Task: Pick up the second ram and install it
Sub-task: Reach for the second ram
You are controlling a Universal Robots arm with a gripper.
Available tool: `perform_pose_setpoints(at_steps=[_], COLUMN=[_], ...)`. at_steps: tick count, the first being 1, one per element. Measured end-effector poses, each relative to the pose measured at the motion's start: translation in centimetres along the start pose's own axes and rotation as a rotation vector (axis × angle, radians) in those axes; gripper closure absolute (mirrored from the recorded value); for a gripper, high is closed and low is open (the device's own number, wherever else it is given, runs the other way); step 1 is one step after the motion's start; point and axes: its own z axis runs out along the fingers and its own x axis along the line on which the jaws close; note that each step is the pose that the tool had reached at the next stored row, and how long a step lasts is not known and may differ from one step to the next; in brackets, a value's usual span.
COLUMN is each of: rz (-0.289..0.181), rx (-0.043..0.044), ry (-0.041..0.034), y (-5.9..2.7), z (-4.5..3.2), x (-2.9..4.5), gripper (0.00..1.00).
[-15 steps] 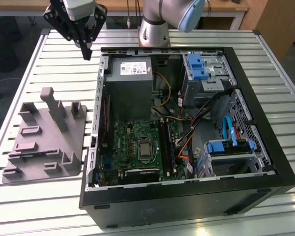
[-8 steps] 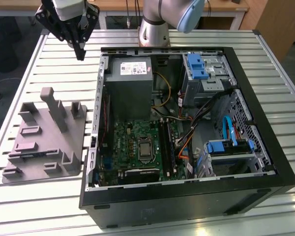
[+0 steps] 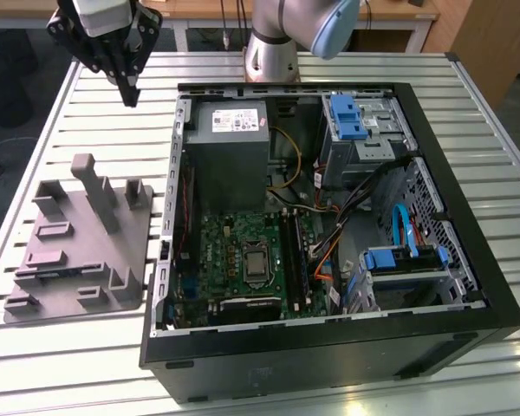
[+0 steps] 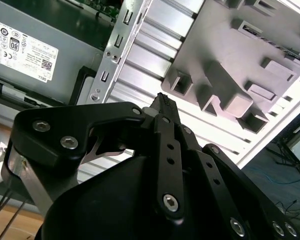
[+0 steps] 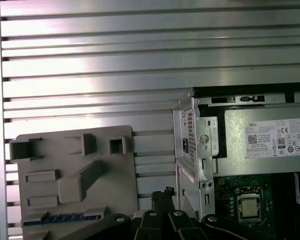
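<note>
My gripper hangs above the slatted table near its far edge, on the exterior view's left, beyond the grey fixture block. Its black fingers meet at the tips in both wrist views, shut with nothing between them. A thin dark strip with a bluish edge, apparently the second ram, lies in a long slot of the fixture block, on the side away from the gripper. In the open computer case, dark memory slots run beside the processor socket.
The case's metal wall stands close beside the fixture block. A grey power supply fills the case's far corner, with drive cages with blue latches and loose cables further right. The arm's base sits behind the case.
</note>
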Motion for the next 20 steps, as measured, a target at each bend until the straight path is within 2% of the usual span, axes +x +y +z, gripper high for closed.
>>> perform_pose_setpoints(at_steps=[13, 15, 20], rz=[0.0, 0.0, 0.0], rx=[0.0, 0.0, 0.0], ry=[0.0, 0.0, 0.0], y=[-0.19, -0.23, -0.31], z=[-0.05, -0.06, -0.09], x=[2.45, 3.09, 4.06], gripper=[0.9, 0.9, 0.9])
